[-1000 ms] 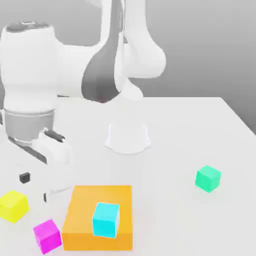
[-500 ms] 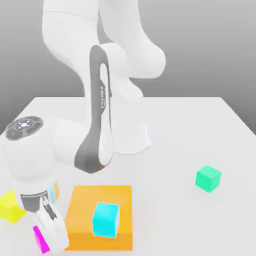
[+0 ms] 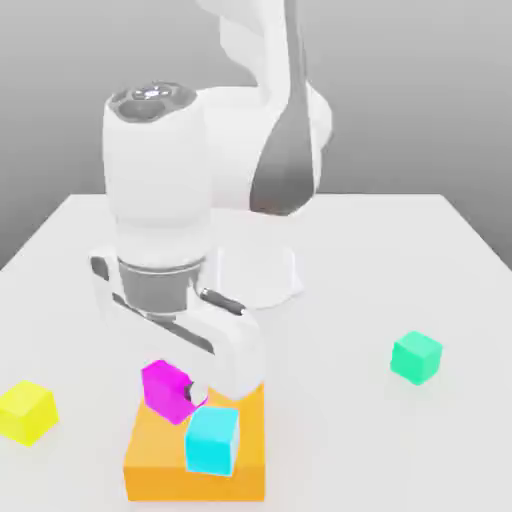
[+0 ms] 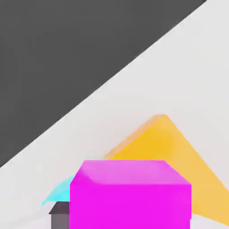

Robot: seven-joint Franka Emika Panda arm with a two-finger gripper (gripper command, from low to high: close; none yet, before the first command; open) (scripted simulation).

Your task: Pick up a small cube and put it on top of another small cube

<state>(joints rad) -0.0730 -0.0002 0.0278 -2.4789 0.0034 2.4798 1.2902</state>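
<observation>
I pinch the glossy magenta cube in my gripper, near the cyan cube; the pale table looks smooth, the wall plain grey.

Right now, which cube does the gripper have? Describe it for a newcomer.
Find the flat orange block. Over it, the gripper holds the small cube in the air. It is magenta, unlike the cyan cube resting on the block.
</observation>
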